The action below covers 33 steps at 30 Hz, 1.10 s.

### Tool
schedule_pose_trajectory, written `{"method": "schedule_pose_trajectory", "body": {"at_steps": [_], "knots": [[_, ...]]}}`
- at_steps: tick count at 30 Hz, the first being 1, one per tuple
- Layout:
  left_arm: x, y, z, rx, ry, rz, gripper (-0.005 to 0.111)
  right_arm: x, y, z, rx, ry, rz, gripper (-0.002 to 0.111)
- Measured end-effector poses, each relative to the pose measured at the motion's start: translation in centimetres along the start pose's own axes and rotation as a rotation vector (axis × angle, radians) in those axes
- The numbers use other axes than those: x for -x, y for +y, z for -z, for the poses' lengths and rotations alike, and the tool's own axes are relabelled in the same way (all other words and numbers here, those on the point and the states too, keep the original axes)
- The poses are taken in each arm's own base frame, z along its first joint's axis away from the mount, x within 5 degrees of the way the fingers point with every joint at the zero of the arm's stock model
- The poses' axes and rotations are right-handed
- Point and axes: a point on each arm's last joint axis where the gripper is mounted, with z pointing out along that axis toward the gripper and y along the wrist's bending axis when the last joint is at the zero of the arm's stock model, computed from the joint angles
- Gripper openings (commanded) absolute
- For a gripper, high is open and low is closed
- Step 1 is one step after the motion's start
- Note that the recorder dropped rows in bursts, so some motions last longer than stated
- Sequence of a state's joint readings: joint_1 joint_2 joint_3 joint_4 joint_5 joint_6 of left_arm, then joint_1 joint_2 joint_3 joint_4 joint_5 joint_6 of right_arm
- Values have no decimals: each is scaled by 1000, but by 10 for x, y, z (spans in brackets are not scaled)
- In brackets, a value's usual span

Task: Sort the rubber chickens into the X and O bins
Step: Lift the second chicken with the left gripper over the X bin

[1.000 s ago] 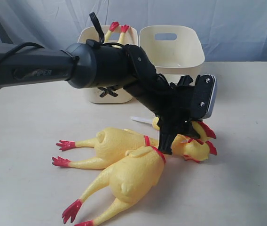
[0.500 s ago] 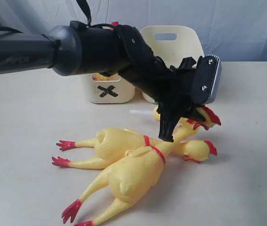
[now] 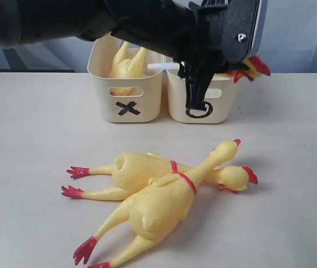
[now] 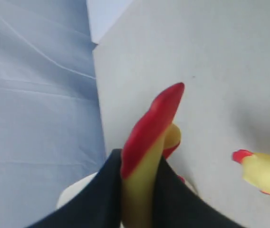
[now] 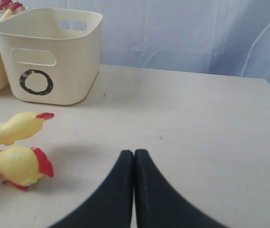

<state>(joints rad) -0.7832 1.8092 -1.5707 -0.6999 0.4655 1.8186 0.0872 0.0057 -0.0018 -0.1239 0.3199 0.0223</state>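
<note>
My left gripper (image 4: 142, 164) is shut on a small rubber chicken (image 4: 150, 137), whose red comb pokes out past the black fingers. In the exterior view that chicken's head (image 3: 254, 66) hangs high over the table in front of the O bin (image 3: 200, 106); the arm hides its body. The X bin (image 3: 126, 103) beside it holds one chicken (image 3: 126, 62), feet up. Two large chickens lie crossed on the table: the front one (image 3: 158, 209) and the rear one (image 3: 139, 167). My right gripper (image 5: 134, 153) is shut and empty, low over bare table, to the right of the chickens' heads (image 5: 23, 166).
A blue-grey cloth (image 5: 187, 33) hangs behind the table. The left arm (image 3: 147, 22) spans the top of the exterior view and covers the bins' rims. The table's far corner (image 4: 97, 45) shows in the left wrist view.
The left arm has lifted the small chicken off the table beside the large ones and carried it nearly straight up, still in front of the O bin. The large chickens lie as before.
</note>
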Motion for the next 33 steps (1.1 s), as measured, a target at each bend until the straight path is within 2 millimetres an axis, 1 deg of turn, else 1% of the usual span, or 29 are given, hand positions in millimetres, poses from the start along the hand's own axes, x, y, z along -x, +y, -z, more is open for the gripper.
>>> {"method": "schedule_pose_trajectory", "body": {"at_steps": [2, 6, 9, 12, 14, 19, 26, 33], "knots": [[0, 10, 4, 93, 18, -2, 0, 0, 0, 0, 0, 0, 0, 1], [-3, 21, 6, 225, 50, 2, 0, 0, 0, 0, 0, 0, 0, 1], [-6, 31, 7, 346, 65, 63, 0, 0, 0, 0, 0, 0, 0, 1], [-13, 40, 7, 476, 91, 159, 0, 0, 0, 0, 0, 0, 0, 1], [-23, 43, 6, 523, 111, 229, 0, 0, 0, 0, 0, 0, 0, 1], [-59, 47, 5, 575, 162, 428, 0, 0, 0, 0, 0, 0, 0, 1], [-98, 52, 10, 633, 201, 618, 0, 0, 0, 0, 0, 0, 0, 1], [-139, 50, 9, 672, 247, 764, 0, 0, 0, 0, 0, 0, 0, 1]]}}
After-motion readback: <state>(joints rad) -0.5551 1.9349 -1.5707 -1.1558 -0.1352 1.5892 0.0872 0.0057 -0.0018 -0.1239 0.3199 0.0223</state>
